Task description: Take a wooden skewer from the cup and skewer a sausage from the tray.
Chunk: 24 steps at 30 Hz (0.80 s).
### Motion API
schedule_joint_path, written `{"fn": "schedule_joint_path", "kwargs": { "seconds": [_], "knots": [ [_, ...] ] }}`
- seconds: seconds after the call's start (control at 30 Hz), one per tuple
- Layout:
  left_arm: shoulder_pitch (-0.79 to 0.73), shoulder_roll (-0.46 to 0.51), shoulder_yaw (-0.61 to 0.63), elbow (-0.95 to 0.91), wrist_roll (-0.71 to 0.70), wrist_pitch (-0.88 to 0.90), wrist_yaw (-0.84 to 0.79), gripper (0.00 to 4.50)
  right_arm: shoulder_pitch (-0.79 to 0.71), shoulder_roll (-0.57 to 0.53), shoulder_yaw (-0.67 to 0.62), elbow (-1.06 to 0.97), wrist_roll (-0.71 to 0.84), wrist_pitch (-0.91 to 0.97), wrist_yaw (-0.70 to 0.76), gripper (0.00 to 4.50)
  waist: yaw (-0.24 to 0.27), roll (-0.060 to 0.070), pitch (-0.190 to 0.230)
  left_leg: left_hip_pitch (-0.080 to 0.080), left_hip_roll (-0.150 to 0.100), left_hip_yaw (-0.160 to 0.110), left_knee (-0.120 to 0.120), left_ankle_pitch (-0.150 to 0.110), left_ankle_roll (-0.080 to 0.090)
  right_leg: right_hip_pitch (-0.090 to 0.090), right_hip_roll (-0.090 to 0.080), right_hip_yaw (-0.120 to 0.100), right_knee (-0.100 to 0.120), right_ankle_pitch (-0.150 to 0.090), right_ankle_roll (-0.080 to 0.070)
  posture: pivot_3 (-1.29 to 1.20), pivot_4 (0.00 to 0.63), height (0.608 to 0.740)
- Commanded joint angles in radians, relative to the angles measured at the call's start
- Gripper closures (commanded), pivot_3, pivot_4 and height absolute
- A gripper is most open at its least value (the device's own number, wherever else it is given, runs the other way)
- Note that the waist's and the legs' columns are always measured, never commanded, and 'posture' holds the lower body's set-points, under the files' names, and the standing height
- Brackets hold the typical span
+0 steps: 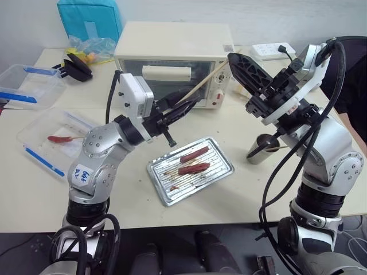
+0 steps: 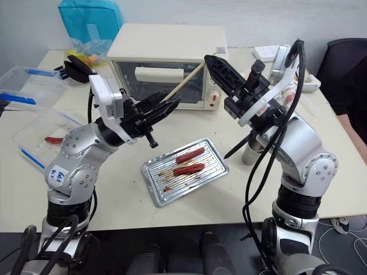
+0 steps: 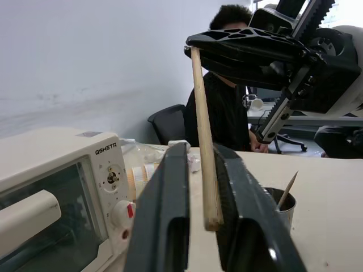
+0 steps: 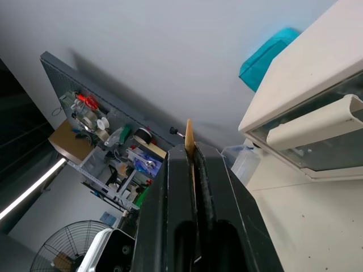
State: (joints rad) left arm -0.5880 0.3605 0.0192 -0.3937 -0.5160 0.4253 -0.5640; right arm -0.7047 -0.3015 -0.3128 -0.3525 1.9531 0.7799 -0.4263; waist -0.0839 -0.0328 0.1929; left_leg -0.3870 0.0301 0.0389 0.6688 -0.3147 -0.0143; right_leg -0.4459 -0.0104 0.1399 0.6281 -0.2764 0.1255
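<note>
Gripping one thin pale wooden skewer [image 1: 203, 83]: right gripper [image 1: 234, 61], clamped tight; left gripper parted around its other end. Two red sausages [image 1: 194, 161] on ribbed silver tray [image 1: 221, 173].

The scene is lit evenly and brightly from above, and only soft, short shadows are cast on the worktop [image 1: 241, 195] beneath the tray [image 1: 219, 172] and the cup [image 1: 259, 150]. Bright glare is seen on the tray's ribbed metal. The head views are sharp throughout. In the left wrist view the near claw [image 3: 211, 224] fingers are blurred, and the window at upper right is blown out.
</note>
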Motion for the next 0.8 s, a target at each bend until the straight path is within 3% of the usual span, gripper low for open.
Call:
{"fn": "schedule_joint_path", "kwargs": {
  "seconds": [0.03, 0.37, 0.57, 0.8],
  "knots": [
    [-0.013, -0.007, 0.004, -0.048, -0.01, -0.008, 0.013, 4.44, -0.001, -0.003, -0.007, -0.021, 0.019, -0.011, 0.004, 4.5, 0.0, 0.0, 0.0, 0.0, 0.0, 0.0, 0.0, 0.0, 0.0, 0.0, 0.0, 0.0, 0.0, 0.0, 0.0, 0.0, 0.15, 0.74],
    [-0.014, -0.021, -0.001, -0.06, -0.002, 0.005, 0.042, 4.44, 0.009, -0.013, -0.016, -0.006, 0.019, -0.005, 0.007, 4.5, 0.0, 0.0, 0.0, 0.0, 0.0, 0.0, 0.0, 0.0, 0.0, 0.0, 0.0, 0.0, 0.0, 0.0, 0.0, 0.0, 0.15, 0.74],
    [-0.016, -0.026, 0.003, -0.063, 0.009, -0.003, 0.063, 2.8, 0.011, -0.02, -0.02, -0.007, 0.019, 0.0, 0.012, 4.5, 0.0, 0.0, 0.0, 0.0, 0.0, 0.0, 0.0, 0.0, 0.0, 0.0, 0.0, 0.0, 0.0, 0.0, 0.0, 0.0, 0.15, 0.74],
    [-0.015, -0.04, 0.006, -0.065, -0.001, -0.012, 0.067, 2.8, 0.02, -0.011, -0.024, -0.006, 0.019, -0.006, 0.003, 4.5, 0.0, 0.0, 0.0, 0.0, 0.0, 0.0, 0.0, 0.0, 0.0, 0.0, 0.0, 0.0, 0.0, 0.0, 0.0, 0.0, 0.15, 0.74]
  ]
}}
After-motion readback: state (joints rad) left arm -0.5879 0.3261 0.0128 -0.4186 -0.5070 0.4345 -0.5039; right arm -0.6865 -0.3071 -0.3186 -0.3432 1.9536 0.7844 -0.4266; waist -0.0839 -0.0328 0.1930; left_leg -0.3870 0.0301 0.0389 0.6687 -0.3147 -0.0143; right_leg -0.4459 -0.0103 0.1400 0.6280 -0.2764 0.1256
